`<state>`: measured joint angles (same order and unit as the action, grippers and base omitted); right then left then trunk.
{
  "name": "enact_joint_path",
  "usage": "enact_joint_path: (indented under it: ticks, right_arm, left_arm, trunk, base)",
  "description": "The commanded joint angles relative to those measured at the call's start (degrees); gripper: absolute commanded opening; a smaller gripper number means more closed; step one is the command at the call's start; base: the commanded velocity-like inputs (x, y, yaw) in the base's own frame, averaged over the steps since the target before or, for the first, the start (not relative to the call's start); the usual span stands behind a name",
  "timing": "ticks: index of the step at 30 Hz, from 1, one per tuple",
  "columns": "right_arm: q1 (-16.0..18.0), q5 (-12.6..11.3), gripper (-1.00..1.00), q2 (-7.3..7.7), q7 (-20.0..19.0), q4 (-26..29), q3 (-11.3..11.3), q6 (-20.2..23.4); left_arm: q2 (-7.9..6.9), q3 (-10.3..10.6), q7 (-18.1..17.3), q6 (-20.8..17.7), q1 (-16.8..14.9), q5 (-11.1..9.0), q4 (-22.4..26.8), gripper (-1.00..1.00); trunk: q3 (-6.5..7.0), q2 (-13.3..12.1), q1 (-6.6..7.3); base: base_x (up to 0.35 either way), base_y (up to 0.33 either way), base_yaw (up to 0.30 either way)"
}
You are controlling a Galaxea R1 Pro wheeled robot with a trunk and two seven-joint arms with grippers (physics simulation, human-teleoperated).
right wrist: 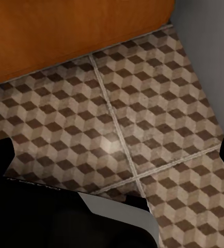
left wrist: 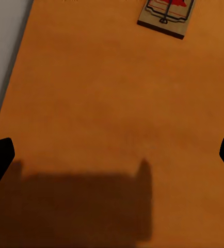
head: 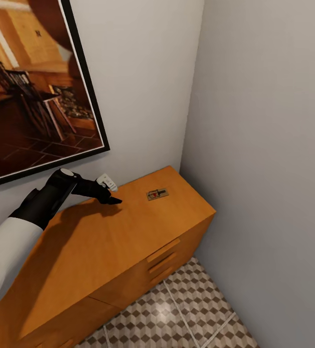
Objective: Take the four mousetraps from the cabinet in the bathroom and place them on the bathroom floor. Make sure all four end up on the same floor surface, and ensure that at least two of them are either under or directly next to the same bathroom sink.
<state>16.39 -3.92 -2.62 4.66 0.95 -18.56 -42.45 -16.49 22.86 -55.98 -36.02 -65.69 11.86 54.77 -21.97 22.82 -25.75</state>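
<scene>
Jaws on the left gripper (head: 110, 194) are standing wide apart and gripping nothing, hovering over the cabinet (head: 104, 241) top. Right gripper (right wrist: 112, 155) jaws are also sitting apart and empty, pointing down at the bathroom floor (right wrist: 143, 103) beside the cabinet front. One mousetrap (head: 157, 194) is lying flat on the cabinet top, near the left gripper but apart from it, toward the corner. Judging by this, that trap is waiting for pickup; none are showing on the visible floor tiles.
</scene>
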Motion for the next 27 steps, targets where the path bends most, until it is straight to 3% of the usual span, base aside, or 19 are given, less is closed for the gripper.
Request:
enact_joint_path:
  ticks: [1, 11, 27]
  right_arm:
    - [0.04, -0.39, 1.0, -0.02, 0.26, -0.06, -0.52, -0.17]
    - [0.04, -0.39, 1.0, 0.01, 0.18, -0.07, -0.52, -0.17]
    - [0.04, -0.39, 1.0, -0.02, 0.17, -0.07, -0.52, -0.17]
  left_arm:
    - [-0.03, 0.07, -0.27, -0.37, -0.05, 0.27, 0.08, 1.0]
    - [-0.03, 0.08, -0.26, -0.37, -0.05, 0.27, 0.08, 1.0]
    - [-0.03, 0.08, -0.27, -0.37, -0.05, 0.28, 0.08, 1.0]
  trunk:
    - [-0.09, 0.1, -0.03]
    - [-0.09, 0.1, -0.03]
    - [0.08, 0.1, -0.03]
  base:
    - [0.0, 0.0, 0.0]
    - [0.0, 0.0, -0.014]
    - [0.0, 0.0, -0.111]
